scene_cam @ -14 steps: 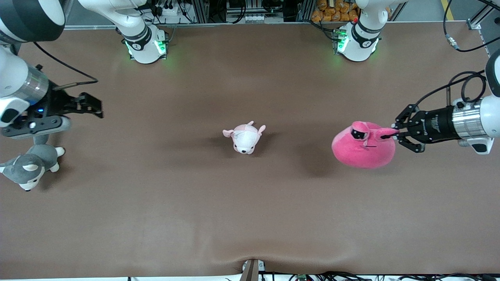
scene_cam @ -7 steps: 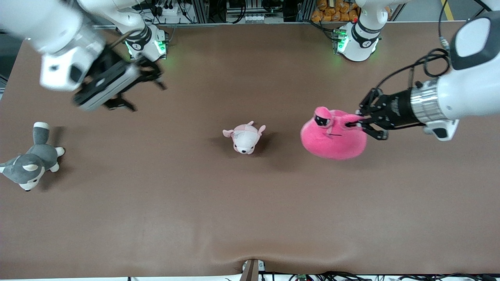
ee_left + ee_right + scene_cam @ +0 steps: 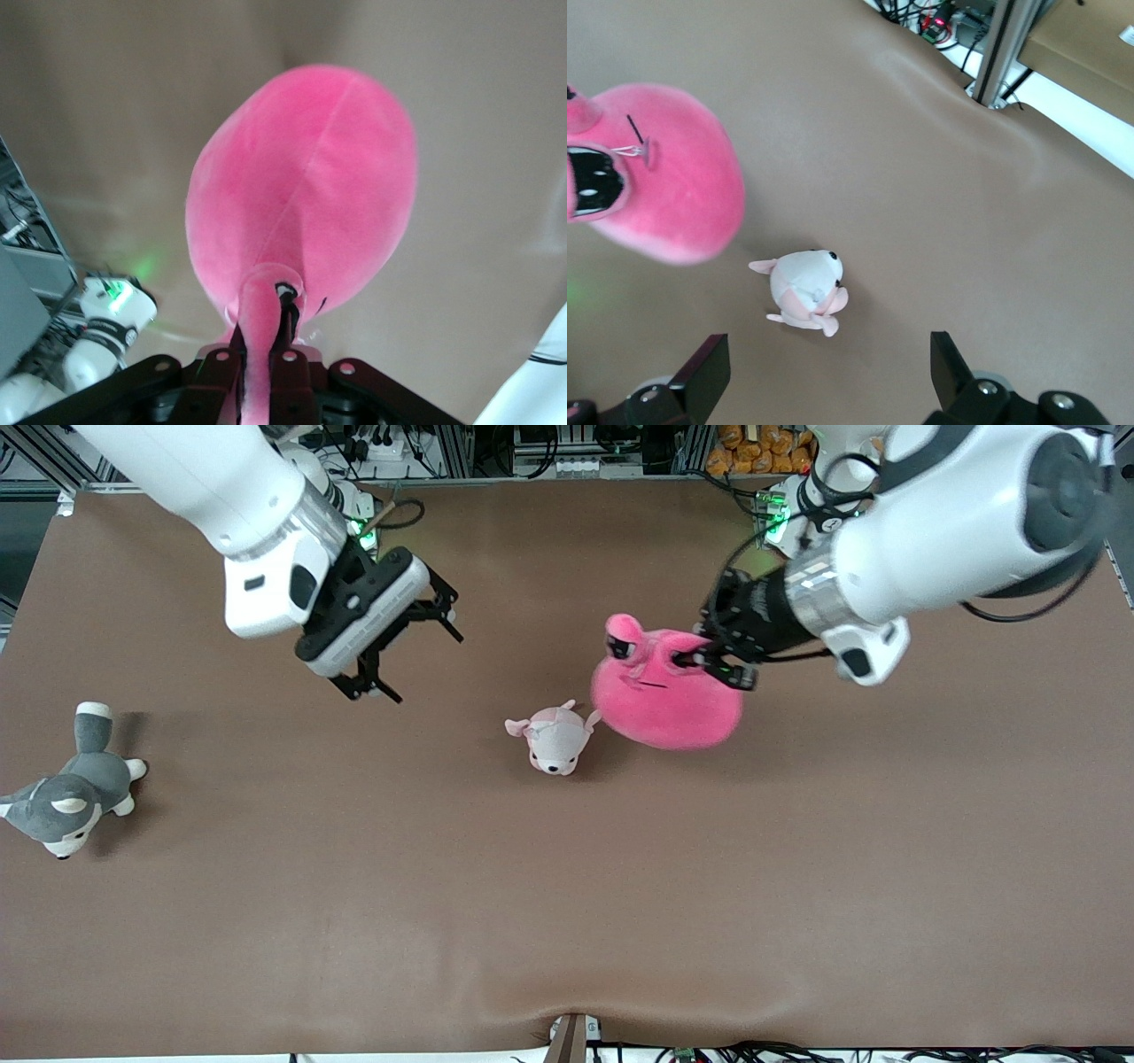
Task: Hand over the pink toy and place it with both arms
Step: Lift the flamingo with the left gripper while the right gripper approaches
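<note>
The pink toy (image 3: 664,695), a hot-pink rounded plush with dark eyes, hangs in the air over the middle of the table, just above the small puppy plush. My left gripper (image 3: 700,658) is shut on one of its floppy ears (image 3: 257,328); in the left wrist view the toy's body (image 3: 301,195) dangles past the gripper (image 3: 261,359). My right gripper (image 3: 425,664) is open and holds nothing, raised over the table toward the right arm's end, apart from the toy. In the right wrist view the toy (image 3: 664,177) shows ahead of that gripper (image 3: 828,354).
A small pale pink-and-white puppy plush (image 3: 554,740) lies mid-table, also in the right wrist view (image 3: 802,288). A grey-and-white husky plush (image 3: 66,802) lies near the table edge at the right arm's end. The brown table cover (image 3: 567,886) is bare nearer the front camera.
My left arm has carried the pink toy by its ear from the left arm's end toward the table's middle. My right arm swung from over the husky toward the middle, still open.
</note>
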### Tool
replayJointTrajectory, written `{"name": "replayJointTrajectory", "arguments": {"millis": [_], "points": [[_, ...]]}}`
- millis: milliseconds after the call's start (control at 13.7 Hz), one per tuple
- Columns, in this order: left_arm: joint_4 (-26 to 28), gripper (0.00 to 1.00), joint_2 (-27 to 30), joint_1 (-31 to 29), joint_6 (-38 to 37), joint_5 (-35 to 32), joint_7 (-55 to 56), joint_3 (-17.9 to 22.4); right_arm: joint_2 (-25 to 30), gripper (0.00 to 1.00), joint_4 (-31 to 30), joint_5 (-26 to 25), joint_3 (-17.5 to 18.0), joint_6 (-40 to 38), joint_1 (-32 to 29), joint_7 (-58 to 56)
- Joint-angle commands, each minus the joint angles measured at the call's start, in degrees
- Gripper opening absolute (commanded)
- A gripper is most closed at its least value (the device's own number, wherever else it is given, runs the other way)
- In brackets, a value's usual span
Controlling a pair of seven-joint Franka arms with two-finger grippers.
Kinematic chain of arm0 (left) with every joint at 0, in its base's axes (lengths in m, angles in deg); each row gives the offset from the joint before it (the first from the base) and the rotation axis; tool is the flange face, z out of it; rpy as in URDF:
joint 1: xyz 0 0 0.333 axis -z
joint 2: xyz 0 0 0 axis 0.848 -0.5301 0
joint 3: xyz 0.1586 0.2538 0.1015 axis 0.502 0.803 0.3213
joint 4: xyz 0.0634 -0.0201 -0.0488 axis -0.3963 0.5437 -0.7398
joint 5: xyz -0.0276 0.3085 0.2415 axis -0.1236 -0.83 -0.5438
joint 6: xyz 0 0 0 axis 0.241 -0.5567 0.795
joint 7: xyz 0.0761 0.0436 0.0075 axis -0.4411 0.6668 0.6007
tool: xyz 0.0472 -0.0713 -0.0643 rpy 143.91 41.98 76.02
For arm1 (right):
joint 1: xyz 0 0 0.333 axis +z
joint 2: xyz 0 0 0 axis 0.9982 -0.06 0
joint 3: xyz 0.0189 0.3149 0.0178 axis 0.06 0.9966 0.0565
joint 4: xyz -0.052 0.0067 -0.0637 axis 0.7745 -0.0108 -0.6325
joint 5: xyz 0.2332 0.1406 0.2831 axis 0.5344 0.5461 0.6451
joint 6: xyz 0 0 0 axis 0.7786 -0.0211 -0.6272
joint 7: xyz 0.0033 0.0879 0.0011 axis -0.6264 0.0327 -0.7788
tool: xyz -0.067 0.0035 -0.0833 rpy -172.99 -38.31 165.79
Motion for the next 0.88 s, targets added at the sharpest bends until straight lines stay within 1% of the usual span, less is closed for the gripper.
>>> {"name": "replayJointTrajectory", "arguments": {"millis": [0, 73, 146, 219, 292, 365, 510, 583, 656, 802], "points": [[-1.4, 0.00, -0.6, 3.9, 4.4, -0.1, 7.1, 0.3, -3.5, 1.00, 0.8, 1.1, -0.1, 2.2, -0.2, -5.1], [-1.4, 0.00, -0.9, 5.0, 6.2, -0.1, 9.2, 0.3, -4.0, 1.00, 0.8, 2.2, -0.1, 3.0, 0.0, -5.3], [-1.3, 0.00, -1.1, 6.1, 7.2, -0.2, 10.6, 0.4, -4.4, 1.00, 0.1, 6.0, -0.1, 2.9, -0.5, -5.6], [-1.3, 0.00, -1.3, 6.7, 7.6, -0.2, 10.9, 0.5, -4.7, 1.00, -2.2, 11.4, -0.2, 2.7, -1.7, -7.9], [-1.2, 0.00, -1.7, 6.9, 7.6, -0.2, 11.2, 0.5, -4.7, 1.00, -4.6, 16.5, -0.2, 2.4, -4.3, -14.0], [-1.2, 0.00, -1.8, 7.4, 7.7, -0.2, 11.9, 0.5, -4.7, 1.00, -6.0, 20.5, -0.2, 1.5, -6.4, -20.3], [-1.2, 0.00, -2.1, 8.1, 7.9, -0.3, 12.2, 0.6, -4.3, 1.00, -8.4, 26.8, -0.2, -4.5, -10.4, -26.2], [-1.2, 0.00, -2.1, 8.1, 8.0, -0.3, 12.2, 0.6, -3.4, 1.00, -9.3, 29.3, -0.2, -7.8, -11.8, -26.3], [-1.2, 0.00, -2.2, 8.1, 8.1, -0.3, 12.3, 0.7, -2.2, 1.00, -10.5, 30.6, -0.2, -9.8, -12.6, -26.4], [-1.1, 0.00, -2.6, 8.2, 8.8, -0.3, 12.3, 0.7, 1.6, 1.00, -13.8, 30.9, -0.2, -10.1, -13.3, -26.3]]}}
